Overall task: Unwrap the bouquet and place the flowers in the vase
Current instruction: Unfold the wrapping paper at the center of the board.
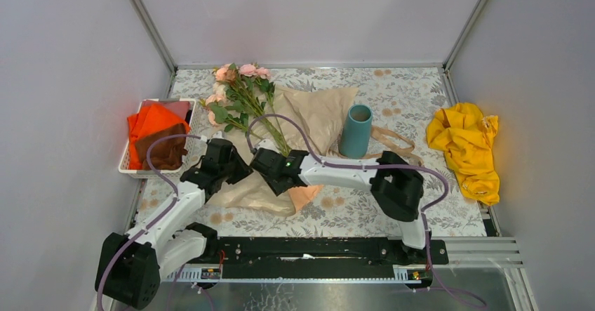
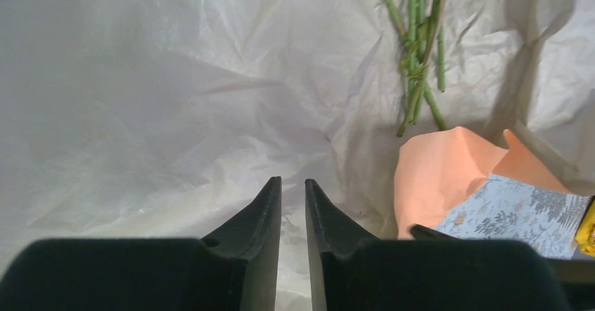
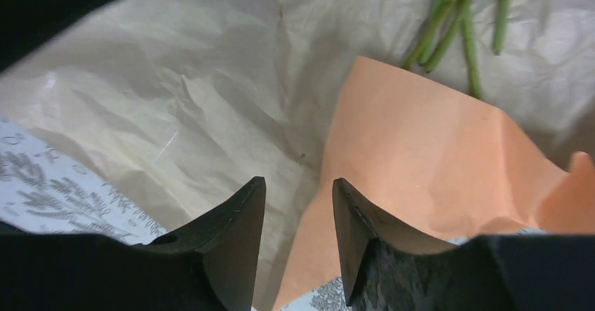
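From above: shows the flowers lying loose on the spread-open wrapping paper, heads toward the far wall. Puts the vase upright just right of that paper, the ribbon lying beside it. Finds the left gripper and right gripper close together over the paper's near part, by the stem ends. Places a yellow cloth at far right, a white basket of orange and brown cloth at left.

Left wrist: shows fingers parted by a narrow gap, nothing between, over cream paper; stem ends upper right, a peach fold lower right.

Right wrist: shows fingers wider apart, clamping nothing, over the line where cream paper meets peach; stem ends top right.
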Robot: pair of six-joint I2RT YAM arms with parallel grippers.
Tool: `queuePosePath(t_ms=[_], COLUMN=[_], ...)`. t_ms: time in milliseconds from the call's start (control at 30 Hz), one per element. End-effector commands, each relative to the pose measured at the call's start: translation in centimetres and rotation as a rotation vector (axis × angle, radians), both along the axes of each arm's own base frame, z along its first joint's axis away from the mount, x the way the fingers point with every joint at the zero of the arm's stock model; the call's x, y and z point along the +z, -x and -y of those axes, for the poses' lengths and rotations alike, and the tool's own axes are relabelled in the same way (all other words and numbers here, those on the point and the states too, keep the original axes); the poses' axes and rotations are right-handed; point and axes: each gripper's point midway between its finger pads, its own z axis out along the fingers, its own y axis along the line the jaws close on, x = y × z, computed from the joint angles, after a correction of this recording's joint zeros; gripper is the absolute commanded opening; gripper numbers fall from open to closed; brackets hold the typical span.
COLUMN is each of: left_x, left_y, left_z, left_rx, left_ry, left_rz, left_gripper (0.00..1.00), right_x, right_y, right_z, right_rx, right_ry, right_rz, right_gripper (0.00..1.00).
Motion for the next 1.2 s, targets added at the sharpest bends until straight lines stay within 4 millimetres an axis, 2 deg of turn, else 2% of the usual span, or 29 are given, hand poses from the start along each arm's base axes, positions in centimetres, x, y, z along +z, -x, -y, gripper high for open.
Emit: queuePosePath(t_ms=[0,133,300,367,467,500,600,700,833,967,1067,1167], left_x=[1.5,1.1,1.2,1.3,1.6,1.6,2.2,4.1,7.0,8.7,9.1,8.2], left_y=[-0.8,-0.6,-0.9,-1.1,-1.1,-1.2,-1.6,-2.6,-3.8,-4.3,-3.8,-2.7], left_z=[-0.9,-0.7,-0.4,-0.3,0.3,0.4,1.0,2.4,5.2,9.1,13.3,17.3], left_rx=[0.016,0.013,0.009,0.011,-0.012,-0.015,-0.045,-0.110,-0.226,-0.371,-0.508,-0.611], left_ry=[-0.042,-0.032,-0.019,-0.015,0.013,0.017,0.033,0.067,0.147,0.207,0.251,0.257], left_rz=[0.046,0.036,0.042,0.050,0.049,0.051,0.066,0.109,0.190,0.235,0.243,0.216], left_gripper=[0.25,0.25,0.25,0.25,0.25,0.25,0.25,0.25,0.25,0.26,0.26,0.25], right_x=[-1.9,-3.3,-3.3,-3.1,-2.6,-2.2,-0.9,0.8,2.0,0.2,-1.4,-2.6], right_y=[0.3,-0.7,-2.0,-2.4,-2.8,-2.8,-2.3,-1.5,0.9,4.1,5.8,6.8], right_z=[0.6,2.4,4.0,4.6,5.7,6.0,7.0,8.9,11.3,12.8,14.1,15.5], right_rx=[0.008,-0.051,-0.112,-0.135,-0.177,-0.188,-0.236,-0.306,-0.395,-0.473,-0.503,-0.529], right_ry=[0.111,0.219,0.279,0.300,0.328,0.319,0.265,0.194,0.041,-0.068,-0.056,-0.007], right_rz=[-0.017,0.027,0.113,0.144,0.180,0.188,0.200,0.210,0.167,0.066,0.027,0.012], right_gripper=[0.48,0.45,0.39,0.30,0.03,0.00,0.00,0.00,0.00,0.00,0.00,0.00])
